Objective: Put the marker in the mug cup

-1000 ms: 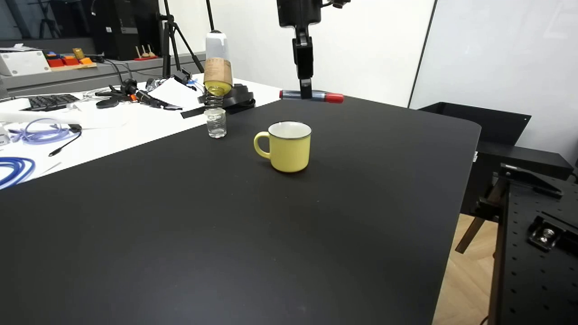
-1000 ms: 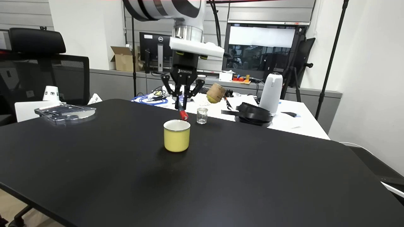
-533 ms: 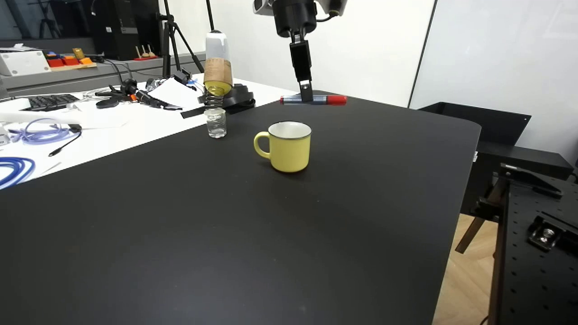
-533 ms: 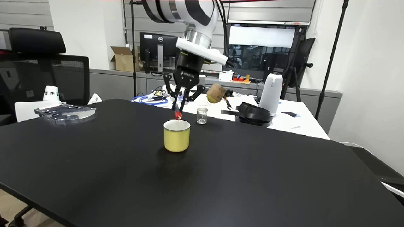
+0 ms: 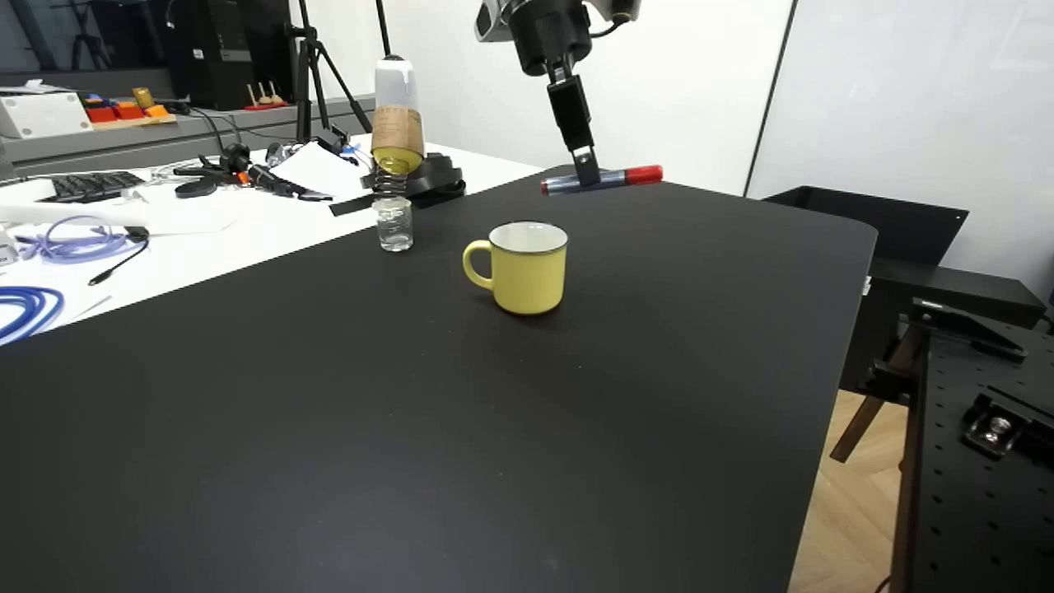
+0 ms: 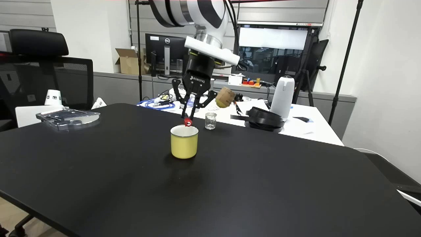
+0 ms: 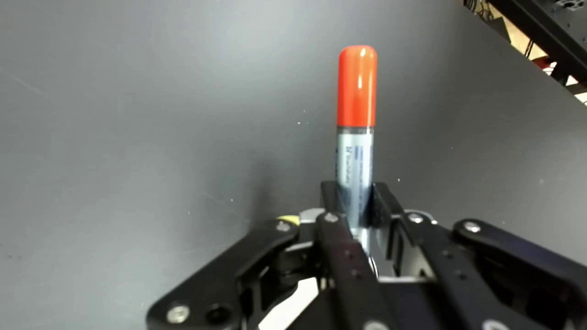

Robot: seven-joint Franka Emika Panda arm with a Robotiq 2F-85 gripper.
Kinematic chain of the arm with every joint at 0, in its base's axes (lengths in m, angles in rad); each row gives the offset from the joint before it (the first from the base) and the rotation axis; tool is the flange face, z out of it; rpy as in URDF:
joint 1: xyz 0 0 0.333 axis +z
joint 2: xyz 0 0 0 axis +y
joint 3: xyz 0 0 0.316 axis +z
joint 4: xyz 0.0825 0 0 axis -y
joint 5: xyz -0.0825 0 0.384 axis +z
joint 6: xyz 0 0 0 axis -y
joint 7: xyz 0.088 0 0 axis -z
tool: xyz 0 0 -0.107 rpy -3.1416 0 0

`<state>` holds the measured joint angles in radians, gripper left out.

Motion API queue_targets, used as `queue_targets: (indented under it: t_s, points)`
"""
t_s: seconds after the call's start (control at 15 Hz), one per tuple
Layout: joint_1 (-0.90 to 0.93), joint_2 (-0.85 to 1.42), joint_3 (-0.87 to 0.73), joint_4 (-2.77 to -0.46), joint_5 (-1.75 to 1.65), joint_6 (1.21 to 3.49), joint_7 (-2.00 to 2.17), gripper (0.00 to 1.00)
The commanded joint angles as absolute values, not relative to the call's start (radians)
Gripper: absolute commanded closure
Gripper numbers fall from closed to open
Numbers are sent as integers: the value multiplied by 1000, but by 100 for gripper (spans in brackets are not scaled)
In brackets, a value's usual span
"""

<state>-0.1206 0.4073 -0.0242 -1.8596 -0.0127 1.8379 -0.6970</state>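
Above the black table (image 5: 461, 445), clear of its surface, is the marker (image 7: 356, 146), a short round pen with a glossy red cap (image 5: 644, 175). Its barrel (image 7: 355, 162) is silvery blue-gray, with small dark lettering running lengthwise and a bluish strip beside it; a narrow dark band (image 7: 355, 130) rings the marker where barrel and cap meet. In an exterior view it lies at a slight slant, the cap at right and a little higher, the plain end (image 5: 546, 188) at left and lower, with a touch of red on it too. Seen nearly end-on in an exterior view, the cap's round face (image 6: 188, 123) carries a small pale mark.

The gripper (image 7: 355, 191) has its fingers (image 7: 389, 202) brought in to the marker's own thickness, pinching the barrel from both sides.

The mug (image 5: 527, 280) stands upright on the table, yellow outside and white within, with a dark rim (image 5: 528, 252) and a loop handle (image 5: 467, 265) at left. The marker is higher than that rim; where the cap is seen end-on it just overlaps the far edge of the rim, and whether any of the marker is over the mug's mouth I cannot tell. On the far part of the table, beyond the mug, stands a clear vessel (image 6: 210, 121).
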Motion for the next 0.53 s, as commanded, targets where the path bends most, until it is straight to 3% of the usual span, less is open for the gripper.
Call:
queue_targets:
  t_s: [0.0,0.47]
  points:
    - [-100,486,-33,-1724,-90,1676,-574,95]
    - [-89,694,-10,-1419,-155,1434,-523,95]
